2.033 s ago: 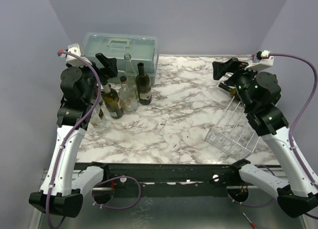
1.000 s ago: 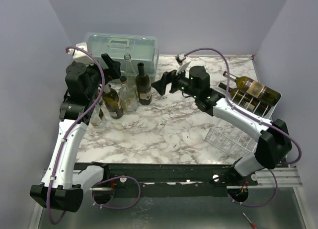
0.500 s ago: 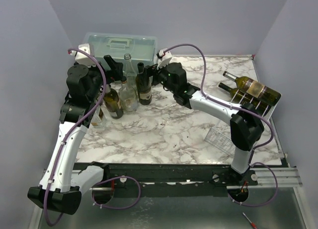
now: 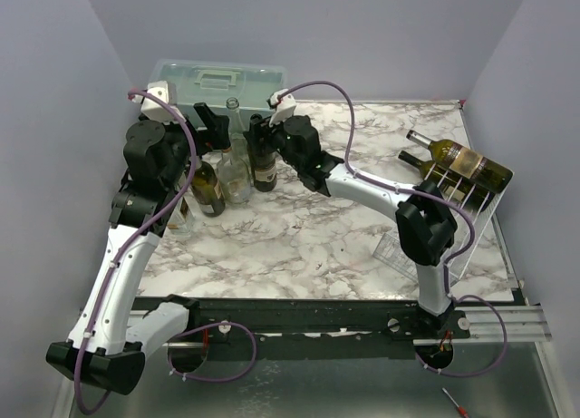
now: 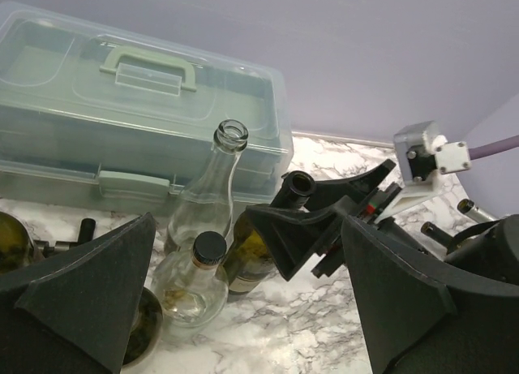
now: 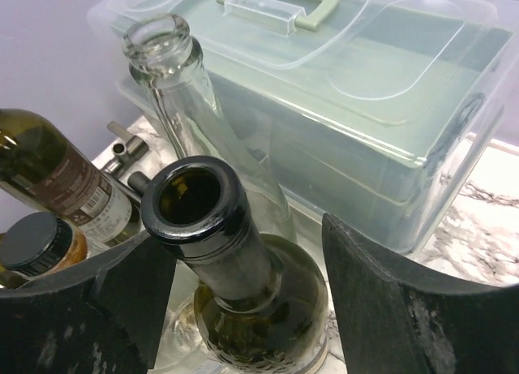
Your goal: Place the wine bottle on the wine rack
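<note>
One dark wine bottle (image 4: 264,160), upright at the far left of the desk (image 4: 308,228), among other bottles just near the toolbox (image 4: 217,81). Neck flanked by the right gripper (image 4: 257,128), jaws spread, gap visible on one side. Left gripper (image 4: 210,123) wide apart, hovering just beside. White wine rack (image 4: 471,214) at the right edge, well apart, with two bottles (image 4: 460,157) lying across.

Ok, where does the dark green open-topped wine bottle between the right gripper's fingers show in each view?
Top external: dark green open-topped wine bottle, back left.
Left wrist: lower centre.
Right wrist: bottom centre, mouth towards the camera.
Shared landmark: translucent grey-green plastic toolbox behind it.
</note>
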Robot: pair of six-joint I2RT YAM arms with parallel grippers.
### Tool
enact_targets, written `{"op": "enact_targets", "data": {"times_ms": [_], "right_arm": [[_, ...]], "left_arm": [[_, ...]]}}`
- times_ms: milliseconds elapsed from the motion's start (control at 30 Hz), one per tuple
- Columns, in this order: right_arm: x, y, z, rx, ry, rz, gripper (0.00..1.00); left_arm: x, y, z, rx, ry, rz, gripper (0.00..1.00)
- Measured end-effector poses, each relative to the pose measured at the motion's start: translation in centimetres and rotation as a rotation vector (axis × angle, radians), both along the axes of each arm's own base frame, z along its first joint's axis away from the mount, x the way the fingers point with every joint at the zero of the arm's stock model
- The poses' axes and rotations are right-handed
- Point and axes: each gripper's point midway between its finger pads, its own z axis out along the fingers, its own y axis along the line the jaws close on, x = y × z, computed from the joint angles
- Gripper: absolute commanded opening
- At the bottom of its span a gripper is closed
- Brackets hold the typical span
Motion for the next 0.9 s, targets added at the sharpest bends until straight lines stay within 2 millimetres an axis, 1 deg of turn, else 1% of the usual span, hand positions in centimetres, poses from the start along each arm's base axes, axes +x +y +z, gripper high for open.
{"op": "enact_targets", "data": {"times_ms": [100,200,267,367,467,533,700,767,900], "right_arm": [[0.1,0.5,-0.8,-0.022,-0.004,-0.015,0.57],[0.3,0.6,-1.3,-0.040,-0.008,-0.042,0.45],[0.7,0.6,-1.4,-0.044,-0.010,-0.065,0.32],[1.5,0.0,-1.2,-0.075,-0.033,-0.117,0.15],[1.8,-0.5,-1.2,-0.081,-0.030,-0.142,0.04],[1.8,-0.7,-1.3,-0.090,-0.031,-0.156,0.01],[2.0,-1.4,-1.2,-0.136,-0.051,-0.183,0.01],[1.9,-2.2,-1.2,-0.190,-0.067,-0.204,0.01],[1.7,-4.3,-1.1,-0.338,-0.113,-0.248,0.01]], "left_arm": [[-0.2,-0.1,0.2,-0.001,-0.006,-0.003,0.99],[-0.4,-0.1,0.4,-0.002,-0.012,-0.002,0.99],[-0.5,0.0,0.5,-0.004,-0.016,0.000,0.99],[-0.7,0.1,0.8,-0.003,-0.023,0.003,0.99],[-0.8,0.2,0.9,-0.003,-0.027,0.007,0.99],[-0.8,0.2,0.9,-0.003,-0.027,0.008,0.99],[-0.9,0.2,1.0,0.001,-0.031,0.013,0.99],[-1.0,0.2,1.0,0.003,-0.032,0.013,0.99],[-1.0,0.0,0.9,0.005,-0.031,0.011,0.99]]}}
